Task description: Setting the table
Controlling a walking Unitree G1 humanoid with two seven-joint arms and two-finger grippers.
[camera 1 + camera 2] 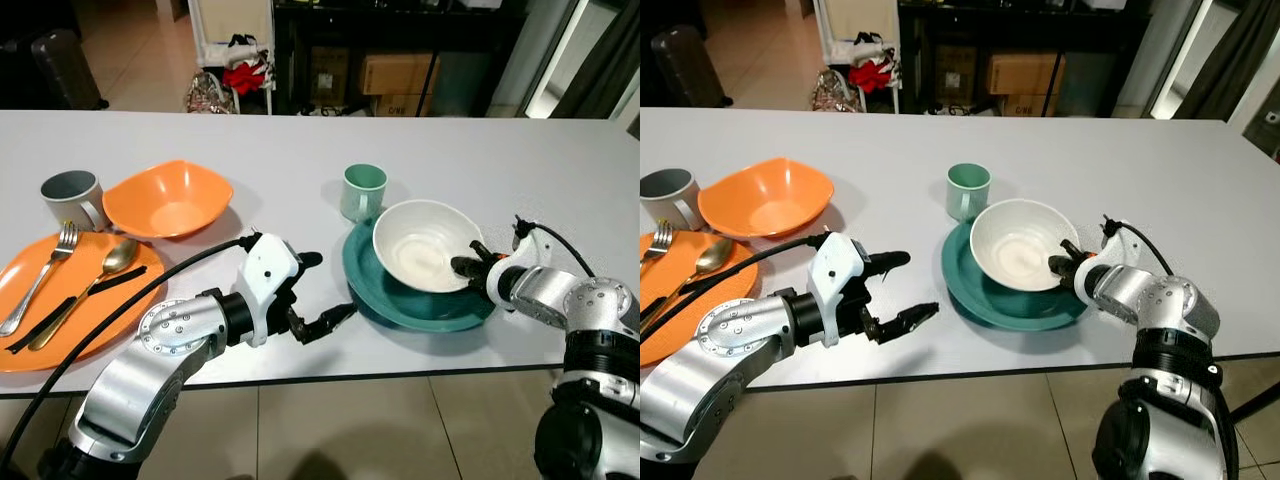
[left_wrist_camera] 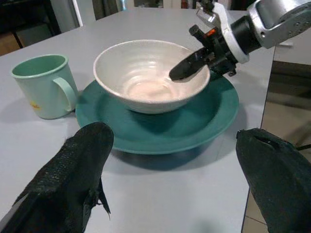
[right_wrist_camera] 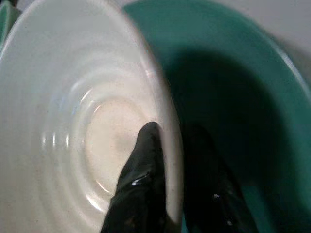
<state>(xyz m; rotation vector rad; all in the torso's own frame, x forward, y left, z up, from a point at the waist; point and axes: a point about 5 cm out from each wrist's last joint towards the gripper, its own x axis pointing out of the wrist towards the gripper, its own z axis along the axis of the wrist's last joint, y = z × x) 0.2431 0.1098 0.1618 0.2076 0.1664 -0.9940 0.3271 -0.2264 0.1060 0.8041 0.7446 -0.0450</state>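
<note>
A white bowl (image 1: 425, 245) sits in a teal plate (image 1: 400, 300) on the grey table, with a green mug (image 1: 363, 190) just behind them. My right gripper (image 1: 468, 266) is shut on the bowl's right rim. In the right wrist view one finger (image 3: 146, 160) lies inside the bowl and the other outside it, over the plate. My left gripper (image 1: 328, 287) hovers open and empty just left of the teal plate, pointing at it. In the left wrist view its two fingertips (image 2: 73, 174) frame the plate (image 2: 204, 121) and the bowl (image 2: 146, 73).
At the left stand an orange plate (image 1: 120, 320) carrying a fork (image 1: 45, 275), a spoon (image 1: 95, 285) and a black utensil (image 1: 70, 310), an orange bowl (image 1: 168, 200) and a grey mug (image 1: 70, 195). The table's front edge (image 1: 400, 375) runs close under both arms.
</note>
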